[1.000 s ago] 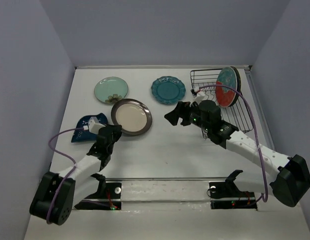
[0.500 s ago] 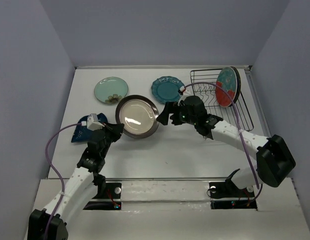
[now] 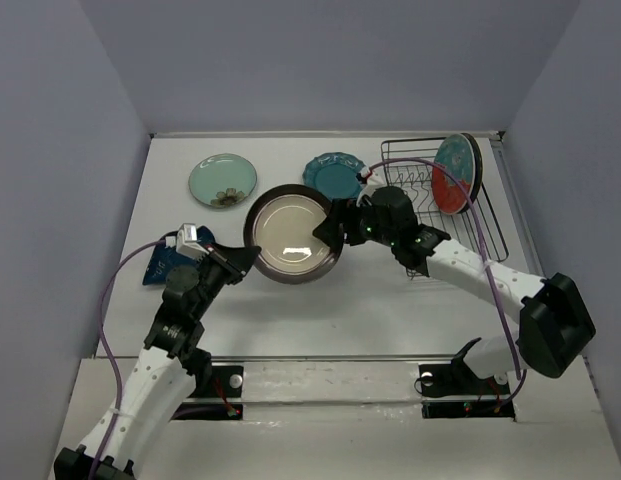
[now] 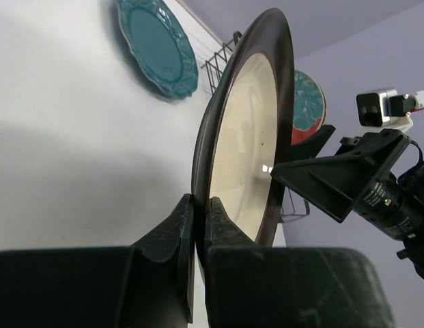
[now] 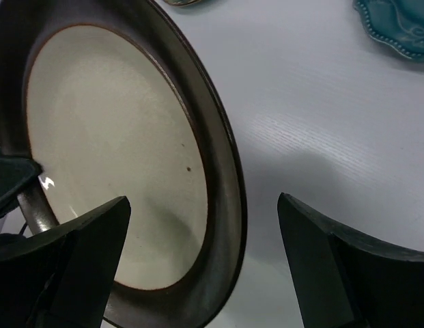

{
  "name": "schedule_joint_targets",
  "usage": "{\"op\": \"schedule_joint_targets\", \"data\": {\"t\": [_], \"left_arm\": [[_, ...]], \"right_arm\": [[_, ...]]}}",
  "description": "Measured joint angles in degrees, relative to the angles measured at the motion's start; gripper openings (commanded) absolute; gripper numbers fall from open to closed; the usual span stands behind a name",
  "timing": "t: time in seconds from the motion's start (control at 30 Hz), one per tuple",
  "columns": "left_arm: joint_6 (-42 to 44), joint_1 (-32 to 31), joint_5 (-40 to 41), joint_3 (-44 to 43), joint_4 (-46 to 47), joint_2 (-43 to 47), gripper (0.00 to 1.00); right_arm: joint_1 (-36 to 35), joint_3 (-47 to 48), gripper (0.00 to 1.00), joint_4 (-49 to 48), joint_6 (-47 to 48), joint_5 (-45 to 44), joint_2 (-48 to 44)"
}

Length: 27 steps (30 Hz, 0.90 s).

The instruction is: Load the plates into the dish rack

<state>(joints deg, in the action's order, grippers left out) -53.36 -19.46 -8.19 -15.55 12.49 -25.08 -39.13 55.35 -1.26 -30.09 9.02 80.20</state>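
- Risk: the cream plate point(image 3: 293, 233) is hanging from a thin pinch on its brown rim. If the left gripper point(image 3: 248, 260) releases before the right one clamps, the plate is likely dropping short of the dish rack point(image 3: 410, 143).
- Left gripper is clamping that rim, holding the plate raised on edge, left of the rack.
- Right gripper point(image 5: 203, 205) is gaping wide, straddling the plate's rack-side rim and gripping nothing.
- Right arm point(image 3: 470, 270) is reaching leftward from beside the rack.
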Motion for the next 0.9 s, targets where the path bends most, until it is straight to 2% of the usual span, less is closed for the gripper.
{"op": "schedule_joint_targets", "data": {"t": [0.2,0.3,0.33,0.37,0.4,0.47,0.53,0.6,0.63,0.73,0.77,0.9], "left_arm": [[-2.47,-0.02,-5.95,-0.17,3.48,-2.21,0.06],[-3.82,-0.02,-8.44,-1.22,6.16,-3.39,0.06],[-4.09,0.00,-8.85,-1.51,6.69,-3.52,0.06],[-4.20,0.11,-9.25,-1.73,7.37,-3.61,0.06],[-4.07,0.09,-9.55,-2.01,7.85,-3.76,0.06],[-4.46,0.22,-9.99,-2.21,8.37,-4.00,0.06],[-4.00,0.50,-10.64,-2.29,9.99,-4.00,0.18],[-2.89,0.46,-11.37,-3.43,10.84,-4.00,0.41],[-3.28,0.44,-11.76,-4.33,10.91,-4.13,0.75],[-2.64,0.33,-12.26,-7.02,10.19,-4.81,0.91],[-1.64,0.31,-12.02,-9.16,8.61,-5.25,0.99],[5.62,0.31,-9.60,-18.67,1.25,-7.45,0.99]], "right_arm": [[0.02,-5.38,0.73,-7.02,-0.98,6.14,-4.37],[0.28,-9.38,0.53,-12.02,-2.27,9.05,-6.91],[0.52,-10.47,0.41,-13.38,-3.06,9.81,-7.54],[0.70,-11.61,0.34,-15.32,-4.17,10.82,-8.13],[1.01,-12.72,0.20,-17.35,-5.49,11.80,-8.90],[1.73,-14.21,0.08,-20.04,-8.70,13.22,-10.56],[2.82,-14.97,0.07,-21.51,-11.69,14.34,-12.07],[3.08,-15.43,0.07,-22.16,-13.49,14.88,-13.49],[3.28,-15.91,0.07,-23.39,-13.38,15.41,-14.73],[3.91,-15.98,0.07,-23.08,-12.59,15.61,-15.87],[4.87,-15.93,0.07,-21.51,-11.54,15.69,-16.37],[11.47,-15.08,0.07,-12.63,-8.85,14.75,-16.85]]}}
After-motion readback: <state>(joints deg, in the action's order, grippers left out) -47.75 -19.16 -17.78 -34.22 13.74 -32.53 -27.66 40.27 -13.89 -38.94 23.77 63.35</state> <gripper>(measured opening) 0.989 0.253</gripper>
